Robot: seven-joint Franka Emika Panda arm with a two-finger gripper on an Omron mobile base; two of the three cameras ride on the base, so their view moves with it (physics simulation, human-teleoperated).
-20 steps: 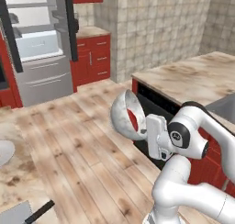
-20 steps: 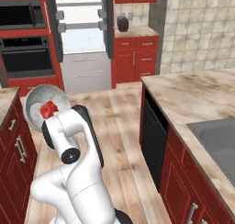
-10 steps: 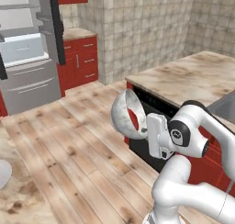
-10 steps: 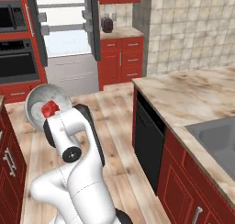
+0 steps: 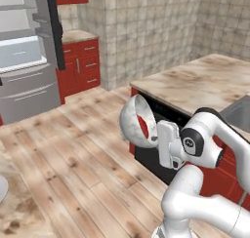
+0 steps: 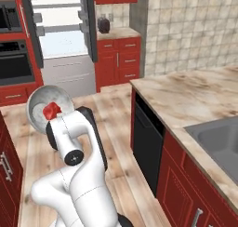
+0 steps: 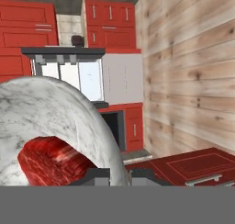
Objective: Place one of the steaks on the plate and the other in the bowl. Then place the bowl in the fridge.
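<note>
Light plank floor (image 5: 73,154) runs wide through the middle of the kitchen, and everything else sits around it. On its right side stands the island desk (image 6: 195,98) with a beige marbled top, red fronts beneath, and a black dishwasher panel (image 6: 145,142) set into the end facing the floor. Further along that same top, a grey sink (image 6: 218,135) is sunk in. Beyond the floor's far edge, red drawer cabinets (image 6: 118,63) carry a small countertop, and a dark jar (image 6: 103,24) stands on it. A tan tiled wall (image 5: 146,27) rises behind those cabinets. At the floor's far left, a black wall oven (image 6: 16,65) sits in red cabinetry.
</note>
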